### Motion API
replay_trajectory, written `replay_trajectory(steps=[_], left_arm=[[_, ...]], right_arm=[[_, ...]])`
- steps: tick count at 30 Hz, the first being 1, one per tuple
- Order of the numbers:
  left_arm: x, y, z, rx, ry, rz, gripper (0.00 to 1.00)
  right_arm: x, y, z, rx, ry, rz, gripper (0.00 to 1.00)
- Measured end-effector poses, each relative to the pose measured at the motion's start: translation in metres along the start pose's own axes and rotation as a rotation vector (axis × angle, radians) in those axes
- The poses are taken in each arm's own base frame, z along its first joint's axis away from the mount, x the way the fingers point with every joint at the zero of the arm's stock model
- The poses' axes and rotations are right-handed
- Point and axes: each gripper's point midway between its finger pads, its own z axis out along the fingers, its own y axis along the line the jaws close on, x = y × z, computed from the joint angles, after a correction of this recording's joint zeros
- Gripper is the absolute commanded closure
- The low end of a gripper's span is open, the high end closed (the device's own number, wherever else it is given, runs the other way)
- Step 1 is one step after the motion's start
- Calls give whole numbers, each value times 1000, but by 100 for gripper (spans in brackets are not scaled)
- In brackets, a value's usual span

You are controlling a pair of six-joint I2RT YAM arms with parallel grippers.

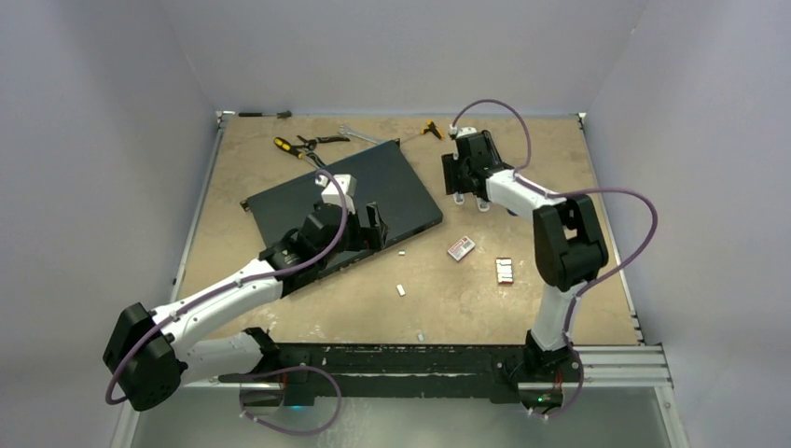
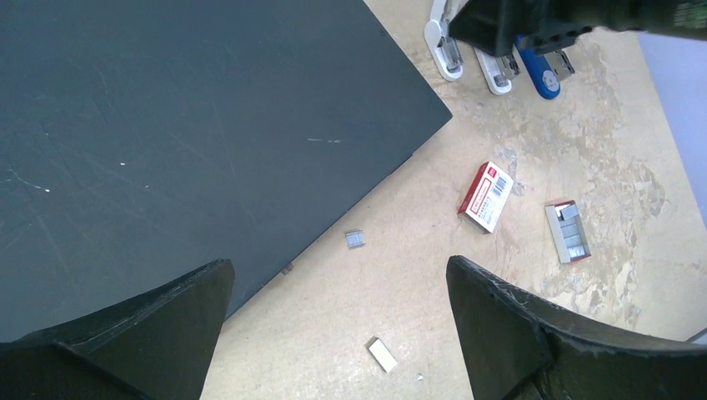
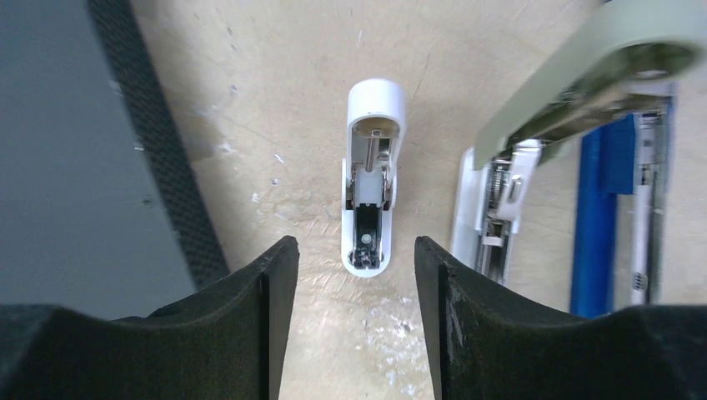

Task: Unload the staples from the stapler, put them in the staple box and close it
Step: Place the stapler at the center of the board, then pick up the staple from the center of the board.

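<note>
A small white stapler [image 3: 371, 179] lies on the table with its top swung back and its empty-looking black channel showing. My right gripper [image 3: 356, 246] hangs open just short of its near end, nothing between the fingers. In the top view that gripper [image 1: 459, 185] is at the far right of the black case. A short silvery strip of staples [image 2: 355, 239] lies on the table by the case's edge. A pale little strip [image 2: 383, 355] lies nearer. My left gripper [image 2: 339, 271] is wide open and empty, above the case's edge [image 1: 370, 229].
Right of the small stapler are a second white stapler [image 3: 492, 200] with its lid raised and a blue one [image 3: 613, 200]. A red-and-white box [image 2: 486, 196] and an open tray of staples [image 2: 568, 231] lie on the table. The black case [image 2: 167, 125] sits left; pliers [image 1: 298, 145] at the back.
</note>
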Motion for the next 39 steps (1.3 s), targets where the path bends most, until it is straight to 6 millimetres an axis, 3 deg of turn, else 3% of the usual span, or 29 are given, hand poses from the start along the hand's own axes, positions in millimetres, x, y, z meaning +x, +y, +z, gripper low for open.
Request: replay_trajectory(steps=[5, 8, 10, 14, 20, 22, 24, 25, 26, 29, 35, 39], left_arm=[[-1, 5, 0, -30, -9, -8, 1], [2, 13, 1, -69, -3, -22, 0], [7, 19, 2, -102, 8, -32, 0], [20, 30, 6, -162, 48, -39, 0], [21, 35, 3, -189, 47, -55, 0], [18, 36, 2, -194, 34, -62, 0], [17, 37, 2, -203, 26, -68, 0], [17, 38, 2, -208, 26, -69, 0], [17, 39, 3, -211, 26, -69, 0], [20, 41, 5, -221, 33, -67, 0], [23, 42, 6, -228, 40, -76, 0], [21, 50, 5, -273, 22, -84, 1]], right_arm=[[-36, 0, -48, -19, -115, 70, 35], [-40, 3, -77, -56, -163, 132, 32], [-34, 7, -92, -85, -172, 172, 30], [-4, 21, -111, -185, -143, 228, 27], [31, 38, -142, -277, -123, 271, 31], [39, 55, -151, -290, -115, 262, 31], [51, 85, -161, -317, -88, 242, 31], [69, 123, -174, -389, -50, 185, 30], [86, 144, -183, -418, -18, 161, 29], [144, 184, -206, -455, 99, 114, 24], [236, 212, -242, -414, 291, 47, 23], [273, 216, -253, -367, 366, 22, 30]])
